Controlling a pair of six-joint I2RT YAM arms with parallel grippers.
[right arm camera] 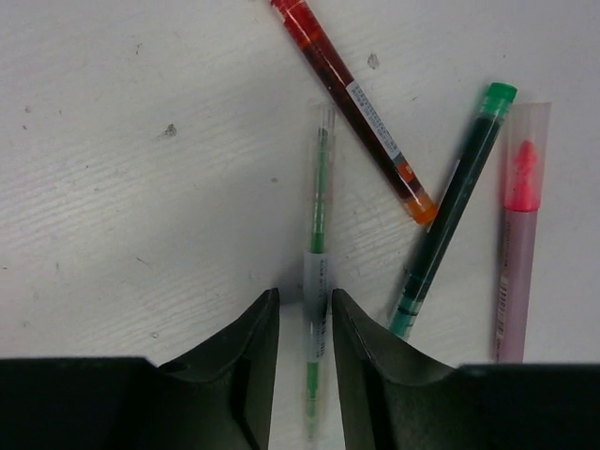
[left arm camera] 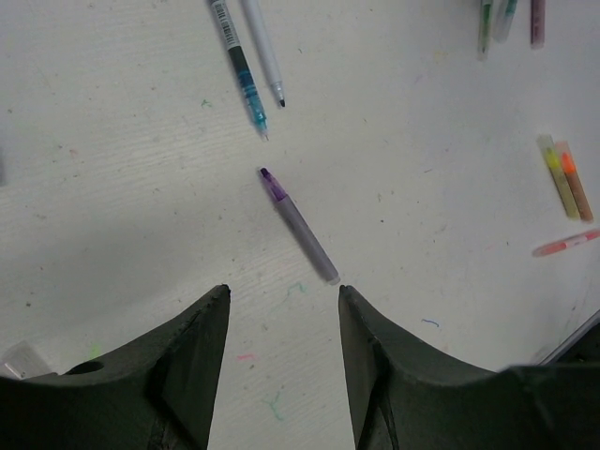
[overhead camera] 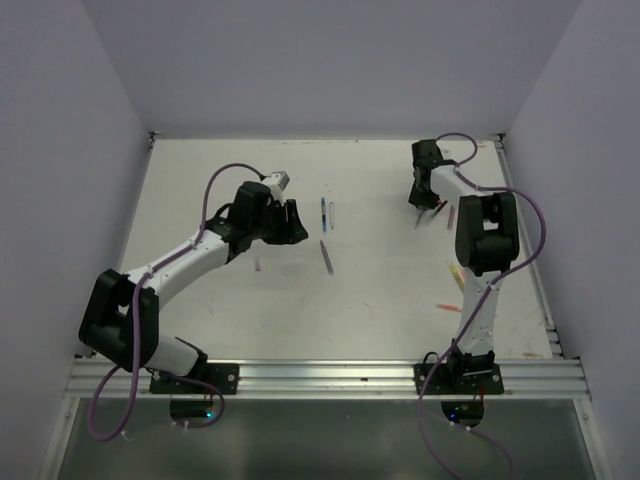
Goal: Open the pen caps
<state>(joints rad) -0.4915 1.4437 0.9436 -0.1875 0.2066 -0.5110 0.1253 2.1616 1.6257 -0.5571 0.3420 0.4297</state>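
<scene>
right tool (right arm camera: pixel 305 298) straddles green pen (right arm camera: pixel 320 187) (far table (overhead camera: pixel 380 200) edge close)

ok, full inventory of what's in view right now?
purple-grey pen: 1, table centre
teal pen: 1, beyond it
white pen: 1, black tip, beside the teal
yellow highlighter: 1, right side
orange highlighter: 1, beside the yellow
pink pen: 1, near those
clear green-ink pen: 1, far-right cluster
red pen, dark green pen, pink highlighter: 1 each, same cluster
table: 1, white
left gripper: black, open
right gripper: black, straddling the clear pen; grip unclear
</scene>
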